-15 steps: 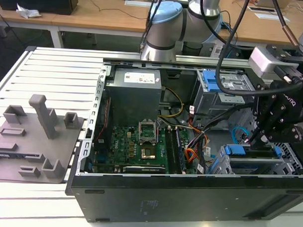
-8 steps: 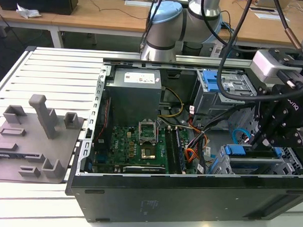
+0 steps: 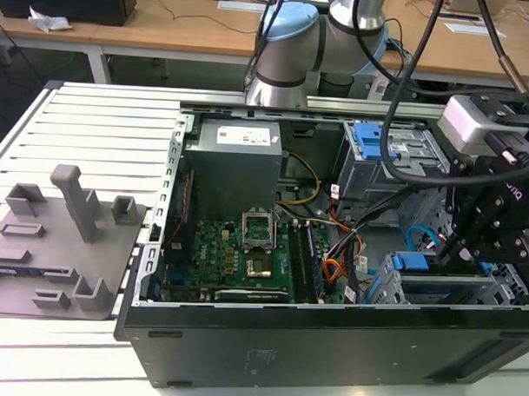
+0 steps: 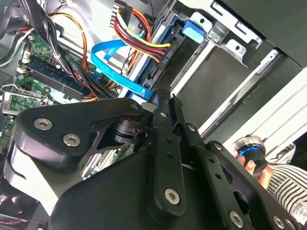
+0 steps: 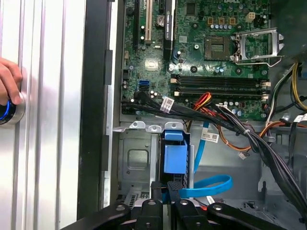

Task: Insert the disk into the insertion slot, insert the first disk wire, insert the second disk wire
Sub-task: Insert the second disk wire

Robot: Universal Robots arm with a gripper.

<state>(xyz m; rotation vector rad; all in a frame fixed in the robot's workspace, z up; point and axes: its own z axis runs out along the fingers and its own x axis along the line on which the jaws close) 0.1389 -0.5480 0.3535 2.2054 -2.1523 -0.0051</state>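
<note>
Second disk wire [image 5: 211, 184], light-blue, loops beside blue-framed disk [image 5: 175, 158] seated in insertion slot [image 5: 136, 165] inside computer case [image 3: 329, 348]; gripper [image 5: 166, 189] fingers nearly closed, pinching wire's end near disk

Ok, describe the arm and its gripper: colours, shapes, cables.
The arm has silver-grey tubular links and rounded joints with light-blue caps. Black cables loop along it to a light-grey box at the wrist. The gripper is matte black, with flat bolted linkage bars and slim fingers.
</note>
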